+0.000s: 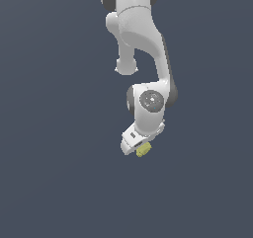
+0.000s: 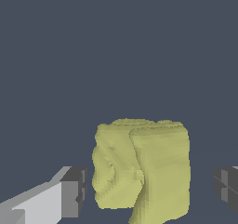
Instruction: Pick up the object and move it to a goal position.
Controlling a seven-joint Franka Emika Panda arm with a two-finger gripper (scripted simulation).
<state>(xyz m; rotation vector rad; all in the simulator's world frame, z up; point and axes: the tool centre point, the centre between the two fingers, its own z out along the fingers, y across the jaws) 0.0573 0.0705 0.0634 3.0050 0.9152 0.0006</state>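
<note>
- Your gripper (image 2: 148, 188) stands spread apart — the object (image 2: 142, 169) sits between its fingertips (image 2: 74, 190), a gap showing on each side.
- The object (image 1: 143, 150) shows just beneath the gripper (image 1: 140, 146).

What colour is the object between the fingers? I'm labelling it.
Pale yellow-olive object, plain, no pattern; clearest in the wrist view.

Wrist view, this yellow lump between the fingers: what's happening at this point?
A single white Panda arm has its gripper down around the small yellow-olive object. The dark finger pads stand on either side of it with visible gaps, so the jaws are open and nothing is clamped yet. In the exterior view the object sits right at the gripper's tip. No goal marker is visible.
</note>
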